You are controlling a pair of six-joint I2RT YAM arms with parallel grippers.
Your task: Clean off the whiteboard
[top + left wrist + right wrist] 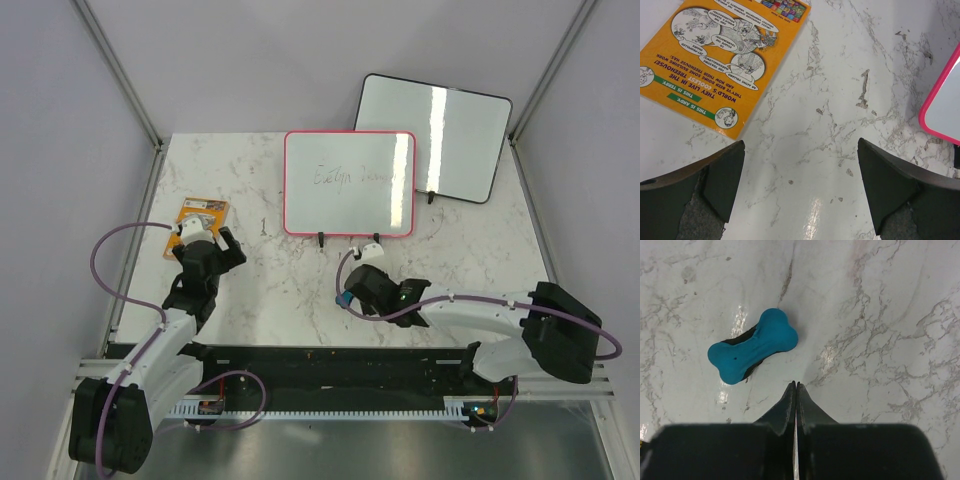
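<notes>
Whiteboard (349, 184) stands at the far middle of the table (270, 300), propped on two small black feet, face towards the arms. Faint dark handwriting across its upper half. Pink rounded frame, glossy white face.

My read: it's light and stiff with a slick face, and on those feet it'll probably skid or tip back under wipe pressure. I'd brace it by the frame, left or top edge, never the face. The rounded lip looks like the only part two fingers can pinch.

Left gripper (207, 246): fingers spread wide, nothing between them. It hangs over bare marble between the book (198, 222) and the whiteboard's lower left corner, so it's the handy one for bracing. The book is orange and thin with a glossy cover, lying flat.

Right gripper (796, 386): fingers pressed together tip to tip, holding nothing. Eraser (754, 351) lies on the table just ahead and left of the tips, not touching. It's blue and bone-shaped, and looks like soft foam or rubber with a dark pad underneath. The narrow waist is the obvious grab point. Fingers need opening first.

Black-framed board (432, 138) sits behind and right of the whiteboard, blank with a glare stripe. Not my target.

Tabletop is marble-look, white with grey veins, shiny, so I expect little friction under those feet
</notes>
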